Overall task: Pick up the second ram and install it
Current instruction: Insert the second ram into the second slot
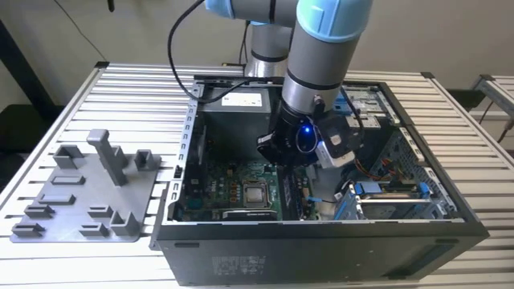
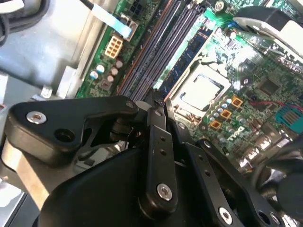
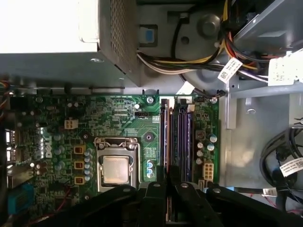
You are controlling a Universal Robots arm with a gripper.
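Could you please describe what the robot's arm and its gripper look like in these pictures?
The arm is a grey metal tube with light-blue joint caps; a black cable loops beside it. At its wrist sit a black housing with a glowing blue light and a white-and-grey module. In the second wrist view, the gripper is matte black, with flat linkage bars joined by silver screws.

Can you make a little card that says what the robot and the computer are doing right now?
Place: open computer case on a slatted table
Arm: reaching down into the case
Gripper: low over the memory slots, looks shut on the ram
Ram: blue stick, lying along the slot nearest the processor
Processor: silver square on the green motherboard
Other slots: three dark ones beside the ram, the farthest holds another stick, the rest look empty
Beside the case: grey holder tray, at the exterior view's left
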